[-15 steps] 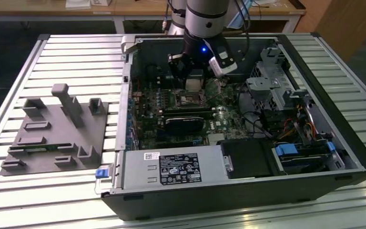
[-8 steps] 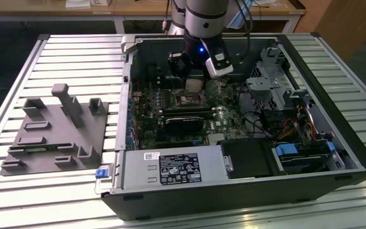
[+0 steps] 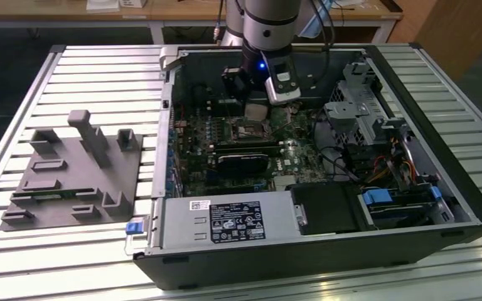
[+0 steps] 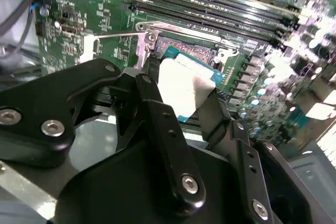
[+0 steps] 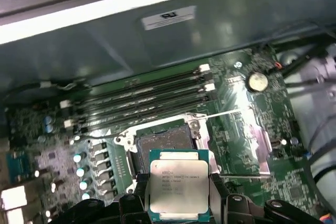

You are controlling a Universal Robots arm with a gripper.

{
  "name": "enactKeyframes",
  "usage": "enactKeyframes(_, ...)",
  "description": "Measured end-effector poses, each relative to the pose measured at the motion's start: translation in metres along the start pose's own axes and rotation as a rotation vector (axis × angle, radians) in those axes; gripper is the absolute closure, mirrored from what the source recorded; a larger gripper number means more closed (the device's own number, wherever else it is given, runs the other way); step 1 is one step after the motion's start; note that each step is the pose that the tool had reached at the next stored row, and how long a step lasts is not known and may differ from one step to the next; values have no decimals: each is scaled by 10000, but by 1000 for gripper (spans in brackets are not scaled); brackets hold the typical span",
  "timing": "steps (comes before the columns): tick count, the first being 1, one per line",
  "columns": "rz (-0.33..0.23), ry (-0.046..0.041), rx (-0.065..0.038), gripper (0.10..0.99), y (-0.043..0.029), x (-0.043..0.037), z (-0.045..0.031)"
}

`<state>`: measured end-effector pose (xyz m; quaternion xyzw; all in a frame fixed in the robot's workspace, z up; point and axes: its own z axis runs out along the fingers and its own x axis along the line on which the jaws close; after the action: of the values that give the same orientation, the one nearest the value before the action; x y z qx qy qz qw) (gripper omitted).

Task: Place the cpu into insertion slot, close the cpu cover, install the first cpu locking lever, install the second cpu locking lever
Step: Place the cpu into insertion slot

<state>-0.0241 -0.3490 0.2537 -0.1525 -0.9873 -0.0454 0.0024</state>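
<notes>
Hovering over the board, the arm's single black gripper [image 5: 177,195] is clamped on one cpu [image 5: 177,182], a small flat square chip with a pale silvery-grey metal top. Count two fingers [image 4: 160,119], one pressed on each of two opposite edges, chip face showing in both wrist views. It is not seated: in the first wrist view the one insertion slot [image 5: 163,142], a square socket with a dark centre and thin silver rim, lies bare and apart from the chip, close by.

The cpu cover [image 5: 247,140], one thin silver frame plate, is swung off the slot and sits just beside it. Two thin silver wire locking levers [image 5: 223,113] flank that plate, neither one over the socket.

Behind the slot run four long black memory slots [image 5: 147,95], side by side. One round silver coin cell [image 5: 257,81] sits near them on the green motherboard [image 5: 273,108].

In the exterior view the chip [image 3: 256,111] hangs just above the socket inside one open black computer case [image 3: 308,251] on the slatted silver metal table [image 3: 98,69]. One grey moulded fixture block [image 3: 73,169] rests well apart, toward the exterior view's left.
</notes>
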Motion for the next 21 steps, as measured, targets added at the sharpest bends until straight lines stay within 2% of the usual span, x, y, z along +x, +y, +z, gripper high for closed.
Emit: enactKeyframes(21, 3739, -338, -56, 549, -1, 0, 10)
